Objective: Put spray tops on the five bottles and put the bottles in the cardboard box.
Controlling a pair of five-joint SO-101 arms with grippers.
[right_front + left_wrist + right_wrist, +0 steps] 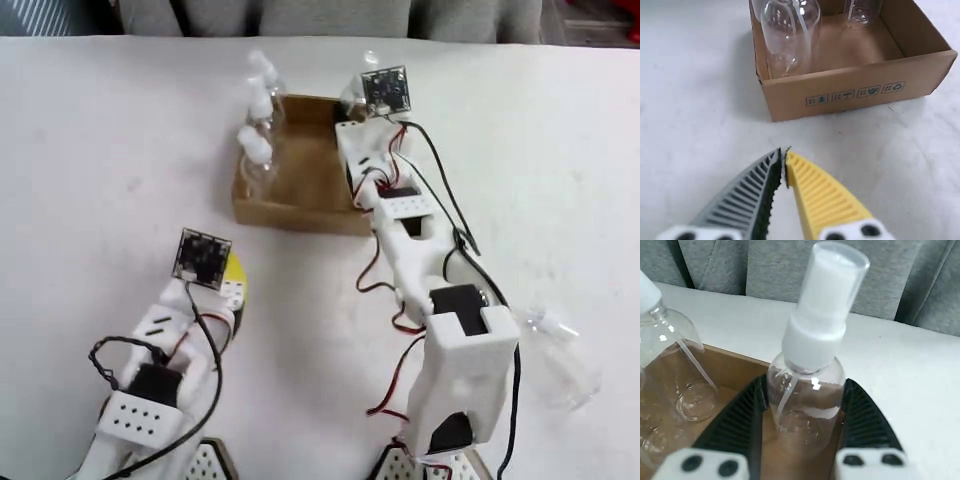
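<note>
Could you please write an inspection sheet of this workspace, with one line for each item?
Surface: white table.
Job's things: cardboard box; standing bottles with spray tops along one wall inside it; lying bottle on the table beside the right arm.
Clutter: nothing seen.
Grippers: left gripper shut and empty, facing the box; right gripper shut on the held bottle, spray top on, over a box corner.
Cables: red and black wires along the right arm; black cable on the left arm.
Surroundings: grey curtain behind the table.

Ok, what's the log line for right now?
right jaws: shut on bottle in cardboard box | left jaws: shut, empty | loose bottle: on table
</note>
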